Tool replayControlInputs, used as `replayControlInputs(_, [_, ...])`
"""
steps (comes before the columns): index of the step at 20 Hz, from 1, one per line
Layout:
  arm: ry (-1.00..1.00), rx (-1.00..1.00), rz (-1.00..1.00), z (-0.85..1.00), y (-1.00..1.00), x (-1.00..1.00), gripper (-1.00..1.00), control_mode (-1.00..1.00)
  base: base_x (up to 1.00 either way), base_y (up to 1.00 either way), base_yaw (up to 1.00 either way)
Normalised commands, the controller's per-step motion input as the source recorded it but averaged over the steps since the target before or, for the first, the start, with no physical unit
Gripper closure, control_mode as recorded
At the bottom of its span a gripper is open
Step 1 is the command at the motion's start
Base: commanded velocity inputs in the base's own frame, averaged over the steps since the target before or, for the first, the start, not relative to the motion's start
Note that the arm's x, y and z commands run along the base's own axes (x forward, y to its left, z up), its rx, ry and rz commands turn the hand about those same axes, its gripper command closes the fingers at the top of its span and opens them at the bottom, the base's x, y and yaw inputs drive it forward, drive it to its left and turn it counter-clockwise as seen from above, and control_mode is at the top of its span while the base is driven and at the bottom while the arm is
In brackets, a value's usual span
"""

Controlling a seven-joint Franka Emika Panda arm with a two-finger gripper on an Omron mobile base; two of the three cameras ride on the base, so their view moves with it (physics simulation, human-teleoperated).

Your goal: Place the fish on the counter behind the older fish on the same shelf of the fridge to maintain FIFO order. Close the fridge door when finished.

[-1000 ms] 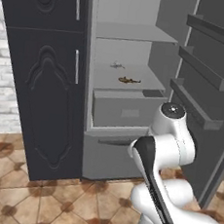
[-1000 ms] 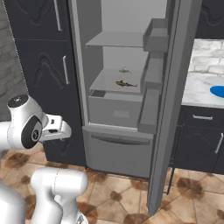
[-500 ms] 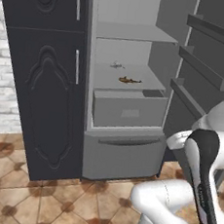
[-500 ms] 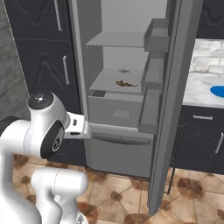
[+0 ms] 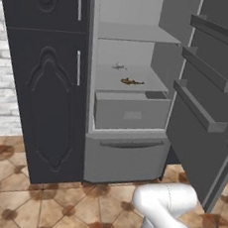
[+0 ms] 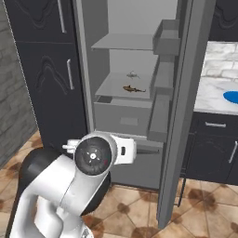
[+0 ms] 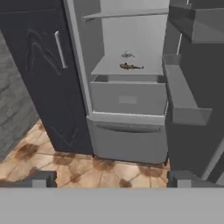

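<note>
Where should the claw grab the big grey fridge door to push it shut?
Probably not a grab at all: the fridge door stands wide open with its shelf bins facing inward. The open claw would best come round to the flat outer face, near the free edge, and push it toward the fridge.

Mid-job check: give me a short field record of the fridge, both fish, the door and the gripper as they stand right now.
fridge: tall grey fridge, interior exposed
fridge door: flat grey panel, swung open
older fish: slim golden-brown fish at the front of the light-grey shelf above the boxy grey drawer
newer fish: small silvery-grey fish behind it, same shelf
gripper: dark fingers spread open, empty, well back from the fridge
</note>
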Motion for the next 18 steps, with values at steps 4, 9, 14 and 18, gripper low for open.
replayControlInputs(4, [-0.59,0.16,0.00,0.06,-0.89,-0.01,-1.00,-1.00,0.00,0.00,0.00])
replayControlInputs(9, [-0.46,0.17,0.02,0.00,-0.81,0.07,-1.00,-1.00,0.00,0.00,0.00])
replayControlInputs(14, [-0.41,0.16,0.08,0.00,-0.60,0.40,-1.00,-1.00,0.00,0.00,0.00])
replayControlInputs(18, [-0.36,0.12,0.12,-0.02,-0.61,0.36,-1.00,-1.00,0.00,0.00,0.00])
